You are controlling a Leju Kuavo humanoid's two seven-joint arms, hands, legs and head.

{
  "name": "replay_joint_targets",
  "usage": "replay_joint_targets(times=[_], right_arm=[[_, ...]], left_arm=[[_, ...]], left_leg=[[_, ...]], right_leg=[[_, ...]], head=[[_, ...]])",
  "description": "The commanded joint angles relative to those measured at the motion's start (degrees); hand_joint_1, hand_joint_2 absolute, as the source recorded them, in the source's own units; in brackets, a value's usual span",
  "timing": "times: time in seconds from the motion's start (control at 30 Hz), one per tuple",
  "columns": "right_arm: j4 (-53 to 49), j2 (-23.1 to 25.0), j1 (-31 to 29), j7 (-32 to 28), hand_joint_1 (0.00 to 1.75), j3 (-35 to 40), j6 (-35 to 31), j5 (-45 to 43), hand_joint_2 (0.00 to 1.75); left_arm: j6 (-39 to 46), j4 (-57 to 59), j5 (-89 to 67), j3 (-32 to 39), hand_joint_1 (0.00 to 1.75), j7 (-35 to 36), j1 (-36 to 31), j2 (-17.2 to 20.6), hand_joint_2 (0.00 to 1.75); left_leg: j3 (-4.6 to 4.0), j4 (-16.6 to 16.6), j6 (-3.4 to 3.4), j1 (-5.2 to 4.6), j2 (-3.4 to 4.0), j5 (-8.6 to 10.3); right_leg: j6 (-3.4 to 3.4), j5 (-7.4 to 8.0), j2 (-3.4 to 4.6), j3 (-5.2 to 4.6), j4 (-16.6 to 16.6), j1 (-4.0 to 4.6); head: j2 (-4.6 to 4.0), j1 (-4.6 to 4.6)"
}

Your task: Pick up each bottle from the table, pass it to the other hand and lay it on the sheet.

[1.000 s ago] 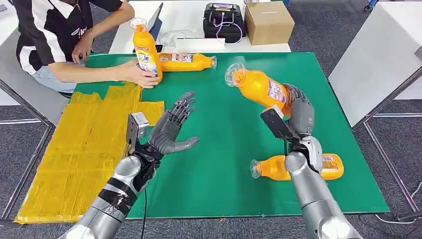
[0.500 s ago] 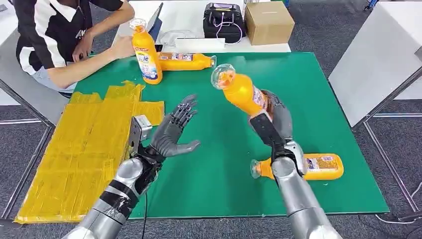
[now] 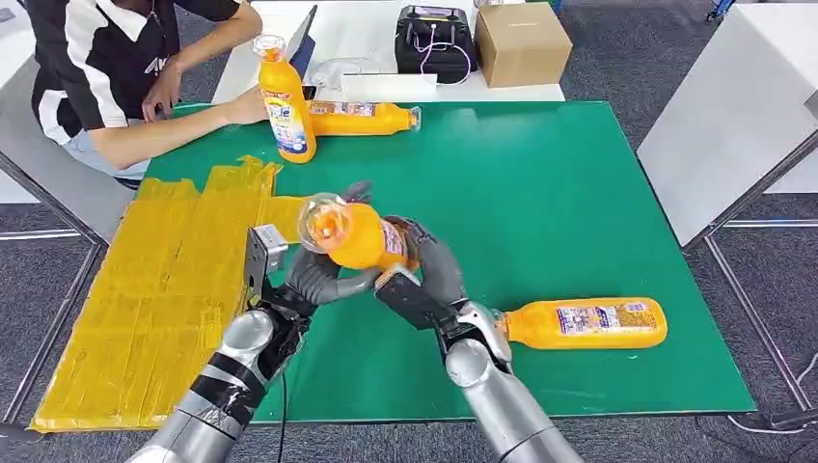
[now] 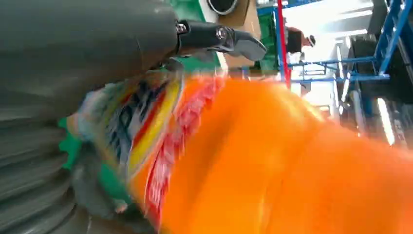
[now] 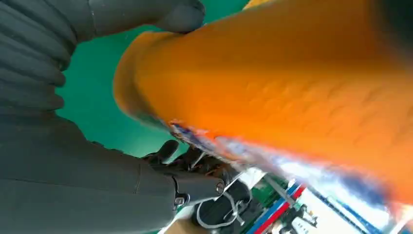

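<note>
Bottle [image 3: 355, 234], tilted, cap toward 10 o'clock, is held above the green table [image 3: 540, 183] by the right hand [image 3: 424, 262], fingers wrapped around its body. Left hand [image 3: 323, 270] cups it from 9 o'clock, its closure unclear. Hand-over step; next, judged: left grip, right release, then the yellow sheet [image 3: 164, 289].

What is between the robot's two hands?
An orange bottle. In the head view the right hand holds it by the body, and the left hand is up against it from the other side, over the green mat.
</note>
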Motion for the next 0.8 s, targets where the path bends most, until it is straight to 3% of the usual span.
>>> replay_joint_targets(times=[0.03, 0.47, 0.5, 0.53, 0.57, 0.67, 0.8], right_arm=[[5.2, 0.0, -3.0, 0.0, 1.75, 5.1, 0.0, -0.2, 1.75], [8.1, 0.8, -3.4, 0.0, 1.75, 8.5, -1.8, 0.1, 1.75], [8.3, 0.7, -3.3, 0.0, 1.75, 8.6, -2.0, 0.0, 1.75], [8.4, 0.7, -3.3, 0.0, 1.75, 8.7, -2.1, 0.0, 1.75], [8.5, 0.6, -3.2, 0.0, 1.75, 8.6, -2.4, -0.1, 1.75], [8.4, 0.3, -3.0, -0.2, 1.75, 8.3, -2.5, -0.2, 1.75], [8.2, 0.3, -2.7, -0.3, 1.75, 8.3, -2.4, -0.3, 1.75]], left_arm=[[-0.2, 2.7, -0.5, -1.4, 0.0, 0.4, -1.7, 0.0, 1.75], [6.4, 4.6, -5.6, 1.4, 0.0, -0.8, -2.7, -2.0, 1.75], [6.8, 3.8, -5.5, 2.1, 1.12, -1.1, -2.3, -2.3, 1.75], [7.1, 3.0, -5.5, 2.7, 1.75, -1.3, -1.9, -2.5, 1.75], [7.3, 2.1, -5.5, 3.2, 1.75, -1.4, -1.6, -2.7, 1.75], [7.9, 1.0, -5.6, 3.7, 1.75, -1.5, -1.2, -3.0, 1.75], [8.1, 1.1, -5.7, 3.8, 1.75, -1.6, -1.0, -3.2, 1.75]], left_leg=[[0.19, 0.0, -0.03, 0.03, 0.11, -0.06], [0.35, 0.0, -0.06, 0.05, 0.11, -0.11], [0.25, 0.0, -0.05, 0.03, 0.12, -0.08], [0.23, 0.0, -0.04, 0.03, 0.11, -0.07], [0.63, 0.0, -0.08, 0.08, 0.21, -0.22], [0.15, 0.0, -0.03, 0.01, 0.09, -0.04], [0.27, 0.0, -0.05, 0.03, 0.09, -0.09]], right_leg=[[-0.01, -0.02, 0.06, 0.21, -0.1, 0.04], [-0.03, -0.08, 0.01, 0.36, -0.1, 0.07], [-0.02, -0.05, 0.03, 0.25, -0.1, 0.04], [-0.01, -0.04, 0.04, 0.24, -0.1, 0.04], [-0.03, -0.15, 0.07, 0.66, -0.1, 0.11], [-0.01, -0.02, 0.03, 0.16, -0.1, 0.02], [-0.02, -0.07, 0.01, 0.3, -0.1, 0.05]], head=[[0.0, 0.02], [0.0, 0.0], [0.0, 0.0], [0.0, 0.0], [0.0, 0.0], [0.0, -0.02], [0.0, 0.0]])
